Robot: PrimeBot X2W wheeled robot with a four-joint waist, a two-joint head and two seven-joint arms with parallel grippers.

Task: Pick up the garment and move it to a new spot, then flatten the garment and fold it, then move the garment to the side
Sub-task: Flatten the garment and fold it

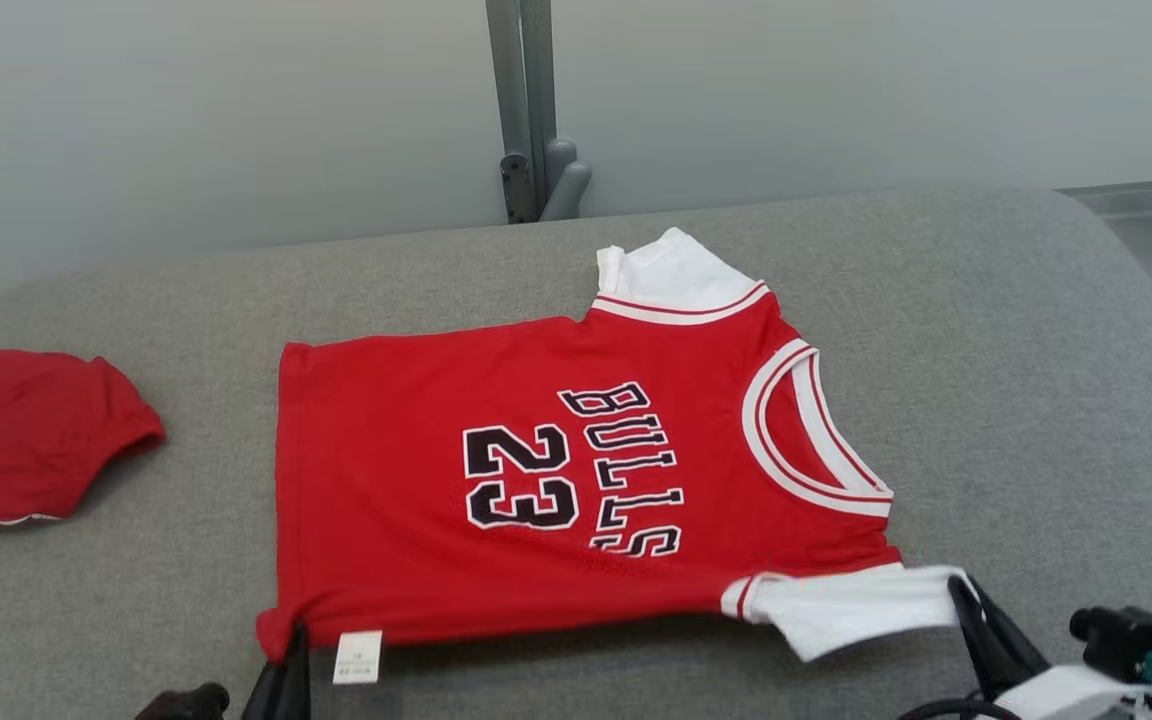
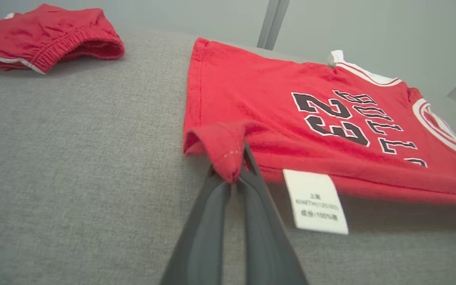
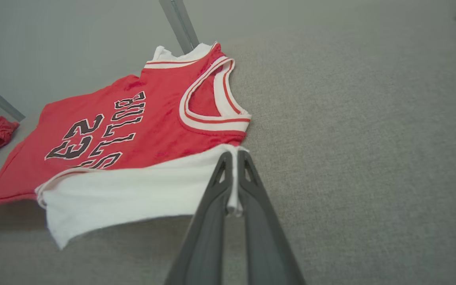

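Red 23 jersey spread on the grey table, left gripper clamped on its hem corner, right gripper clamped on the white sleeve.

Lighting: bright, even, diffuse, from above. Shadows: soft and faint, a dim band on the grey fabric surface beneath the lifted near edge of the jersey, another beside the red shorts. Focus: head view crisp; care label print soft in left wrist view. Distortion: wide-angle stretch toward wrist-view edges.
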